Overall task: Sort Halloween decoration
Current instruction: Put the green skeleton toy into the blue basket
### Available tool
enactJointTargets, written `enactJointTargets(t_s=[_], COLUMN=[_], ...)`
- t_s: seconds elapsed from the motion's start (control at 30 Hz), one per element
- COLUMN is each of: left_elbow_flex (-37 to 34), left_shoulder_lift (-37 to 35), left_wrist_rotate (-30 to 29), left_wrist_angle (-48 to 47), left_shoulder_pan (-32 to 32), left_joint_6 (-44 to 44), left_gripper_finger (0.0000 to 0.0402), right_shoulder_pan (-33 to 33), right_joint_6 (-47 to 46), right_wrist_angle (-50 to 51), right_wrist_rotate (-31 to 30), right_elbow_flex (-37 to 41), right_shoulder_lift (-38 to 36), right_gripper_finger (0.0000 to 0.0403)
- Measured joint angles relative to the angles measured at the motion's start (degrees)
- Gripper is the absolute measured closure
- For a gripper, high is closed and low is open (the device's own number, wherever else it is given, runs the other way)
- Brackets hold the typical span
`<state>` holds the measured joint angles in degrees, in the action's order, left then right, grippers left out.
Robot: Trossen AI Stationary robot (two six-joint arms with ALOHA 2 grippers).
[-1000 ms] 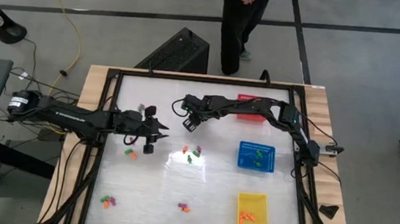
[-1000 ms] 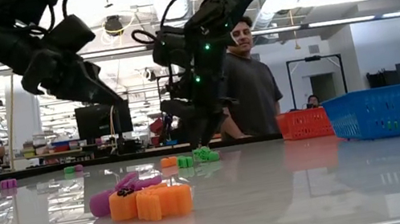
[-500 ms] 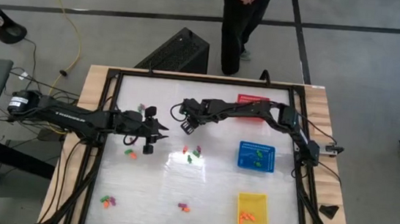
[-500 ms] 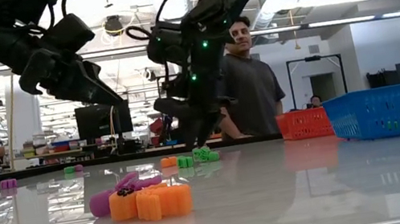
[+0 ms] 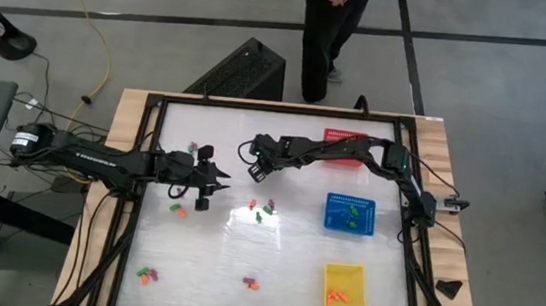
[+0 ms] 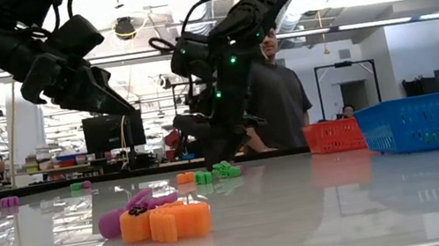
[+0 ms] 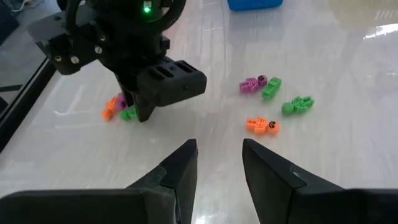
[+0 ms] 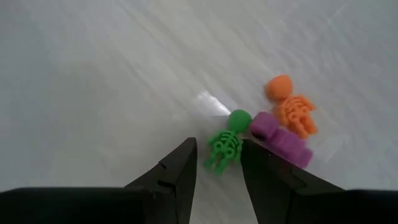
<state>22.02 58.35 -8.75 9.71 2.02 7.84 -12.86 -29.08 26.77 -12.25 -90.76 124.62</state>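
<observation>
Hovering right tool [image 8: 217, 163], fingers narrowly parted and empty, above green skeleton [image 8: 225, 146]; left tool [image 7: 219, 163] likewise

Glossy table, plastic trinkets

The white tabletop [image 5: 243, 256] looks smooth and reflective; the trinkets [image 8: 273, 127] look like matt moulded plastic; the baskets [image 5: 349, 215] are mesh.

No readable text, labels, brands, numbers or signs except a white label and white lettering on the left arm: none on the baskets, the trinkets, the counter or in the room behind.
</observation>
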Motion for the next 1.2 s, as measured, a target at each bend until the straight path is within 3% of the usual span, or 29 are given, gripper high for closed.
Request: enactJointTargets(t_s=[0.13, 0.43, 0.77, 1.07, 1.2], left_elbow_flex=[0.00, 0.00, 0.00, 0.00, 0.00], left_shoulder_lift=[0.00, 0.00, -0.01, -0.02, -0.02], left_wrist_rotate=[0.00, -0.07, -0.26, -0.24, -0.22], left_wrist_angle=[0.01, -0.36, -2.02, -2.46, -2.57], left_shoulder_pan=[0.02, 0.00, -0.02, -0.02, -0.02], left_joint_6=[0.02, 0.28, 0.94, 0.90, 0.92], left_gripper_finger=[0.0284, 0.0284, 0.0284, 0.0284, 0.0284], right_shoulder_pan=[-0.01, -0.43, -1.00, 0.58, 3.79], right_joint_6=[0.89, 5.73, 13.73, 15.08, 13.03], right_wrist_angle=[-0.18, 2.79, 12.14, 29.69, 36.99], right_wrist_rotate=[-0.05, 2.29, 18.17, 26.39, 27.16], right_elbow_flex=[0.01, -1.85, -3.00, -2.97, -2.86], right_shoulder_lift=[0.00, -0.22, -8.33, -19.30, -24.49], right_gripper_finger=[0.0261, 0.0369, 0.0379, 0.0380, 0.0381])
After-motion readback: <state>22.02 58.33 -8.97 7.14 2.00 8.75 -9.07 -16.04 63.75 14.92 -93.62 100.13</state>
